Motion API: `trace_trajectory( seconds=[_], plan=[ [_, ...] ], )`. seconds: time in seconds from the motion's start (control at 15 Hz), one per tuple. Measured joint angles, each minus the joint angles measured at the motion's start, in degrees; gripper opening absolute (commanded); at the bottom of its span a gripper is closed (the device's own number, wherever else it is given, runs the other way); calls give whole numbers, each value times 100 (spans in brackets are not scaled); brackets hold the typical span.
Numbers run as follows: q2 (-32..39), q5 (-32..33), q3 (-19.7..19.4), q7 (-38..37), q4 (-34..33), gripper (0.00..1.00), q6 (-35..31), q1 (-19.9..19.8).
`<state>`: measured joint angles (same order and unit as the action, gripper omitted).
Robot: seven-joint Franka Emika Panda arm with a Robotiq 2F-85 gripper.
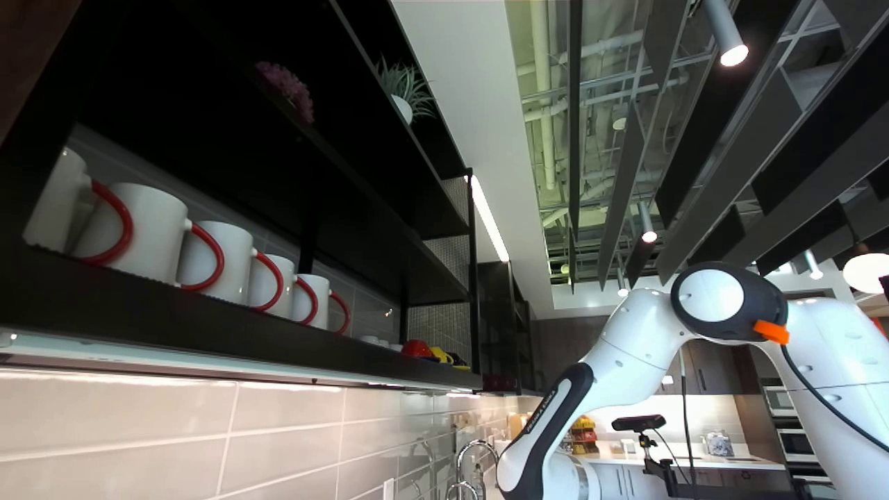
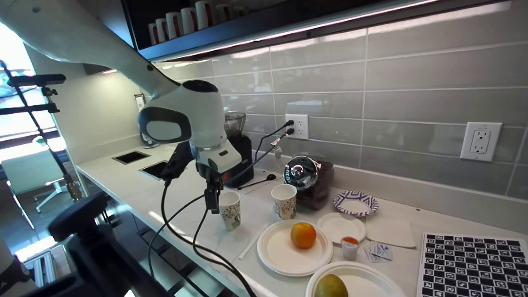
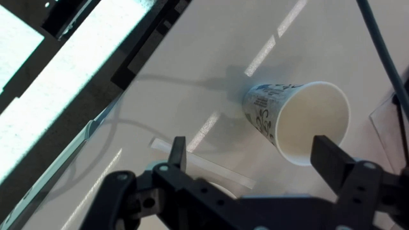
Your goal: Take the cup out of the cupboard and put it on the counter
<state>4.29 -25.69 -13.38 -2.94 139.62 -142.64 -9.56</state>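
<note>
Wrist view: claw [image 3: 250,149] spread, paper cup [image 3: 295,122] standing on counter [image 3: 204,38]. Cupboard [image 1: 368,229] with white mugs [image 1: 237,258]: both exterior views, not wrist.

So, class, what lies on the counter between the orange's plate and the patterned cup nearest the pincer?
A narrow white strip lies on the counter between that plate and that cup, as an exterior view shows.
</note>
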Motion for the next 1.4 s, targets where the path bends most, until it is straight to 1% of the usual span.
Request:
trace_trajectory(
  seconds=[0.4, 0.67, 0.93, 1.2, 1.4],
  plan=[
    [-980, 830, 65, 903, 844, 100, -476, -2],
    [-1546, 1227, 67, 1551, 1261, 100, -879, 2],
    [-1987, 1335, 60, 2292, 1532, 100, -1321, 115],
    [-2336, 1335, -79, 3015, 1759, 100, -1886, 461],
    [-2447, 1258, -185, 3431, 1748, 100, -2138, 678]
  ],
)
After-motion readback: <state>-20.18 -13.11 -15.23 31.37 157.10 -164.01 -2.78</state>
